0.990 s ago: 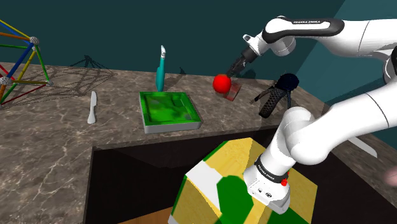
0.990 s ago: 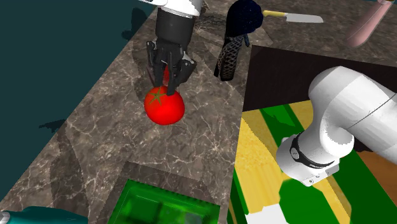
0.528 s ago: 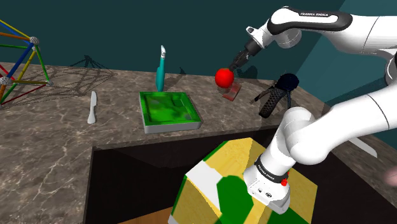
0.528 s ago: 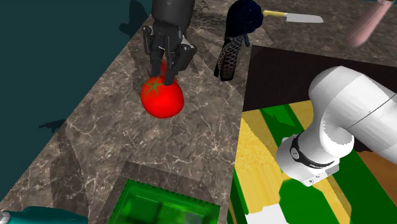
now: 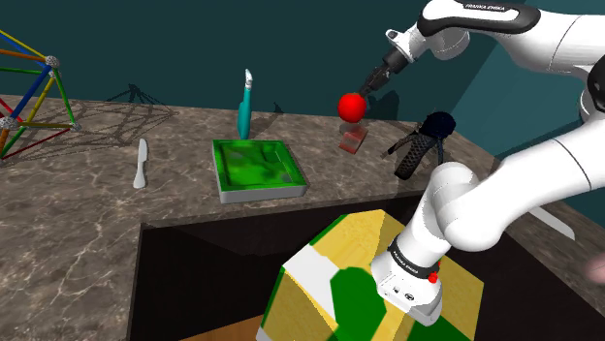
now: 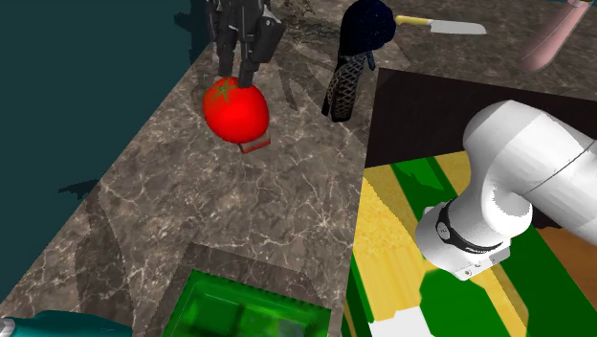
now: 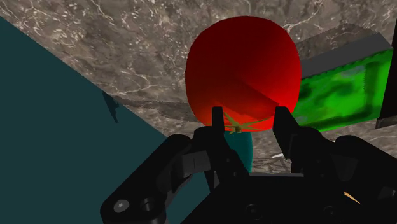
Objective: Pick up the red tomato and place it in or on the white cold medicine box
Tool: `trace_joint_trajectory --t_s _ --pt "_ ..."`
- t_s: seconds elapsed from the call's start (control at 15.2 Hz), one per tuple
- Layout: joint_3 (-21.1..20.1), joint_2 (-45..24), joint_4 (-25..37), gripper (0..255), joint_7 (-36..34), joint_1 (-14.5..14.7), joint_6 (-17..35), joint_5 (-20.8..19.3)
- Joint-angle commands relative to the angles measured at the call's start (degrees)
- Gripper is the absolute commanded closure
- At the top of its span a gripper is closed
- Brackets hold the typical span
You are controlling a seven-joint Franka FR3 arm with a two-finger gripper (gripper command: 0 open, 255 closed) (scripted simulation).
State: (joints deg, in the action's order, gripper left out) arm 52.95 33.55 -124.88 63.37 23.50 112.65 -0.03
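The red tomato (image 5: 352, 106) with a green star-shaped stalk hangs above the marble counter, and my black gripper (image 5: 366, 87) is shut on its top. From the second exterior view the tomato (image 6: 235, 110) hangs below the fingers (image 6: 247, 67). The wrist view has the tomato (image 7: 242, 73) clasped between the two fingertips of the gripper (image 7: 251, 121). A small reddish block (image 5: 352, 142) lies on the counter just under the tomato. A flat box with a green top and pale grey sides (image 5: 257, 170) lies further to the shoulder view's left, well apart from the gripper; it is also seen beyond the tomato (image 7: 337, 95).
A teal bottle (image 5: 244, 107) stands behind the green box and a white knife (image 5: 142, 163) lies to its left. A black object (image 5: 422, 145) stands near the tomato, by the counter's edge. A coloured rod frame (image 5: 29, 87) is at far left. A dark recess (image 5: 213, 262) holds the stand.
The gripper has risen with the tomato, lifting it off the counter and away from the small reddish block, a little to the shoulder view's right.
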Motion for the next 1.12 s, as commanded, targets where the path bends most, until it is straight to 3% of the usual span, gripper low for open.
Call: trace_joint_trajectory --t_s 0.0,0.2,0.4,0.59,0.73,1.06 --pt "3.1 -1.6 3.8 255 2.3 1.4 -2.3 0.5" --pt "9.6 -5.0 10.7 255 6.3 5.1 -5.9 2.0" --pt "18.4 -8.8 18.2 255 10.4 11.0 -9.7 4.1" --pt "31.2 -11.5 26.7 255 13.7 21.3 -13.9 5.7" --pt "39.0 -10.4 32.1 255 14.0 29.1 -16.4 4.5" --pt "38.2 -9.5 27.9 255 14.7 27.7 -12.8 3.7"
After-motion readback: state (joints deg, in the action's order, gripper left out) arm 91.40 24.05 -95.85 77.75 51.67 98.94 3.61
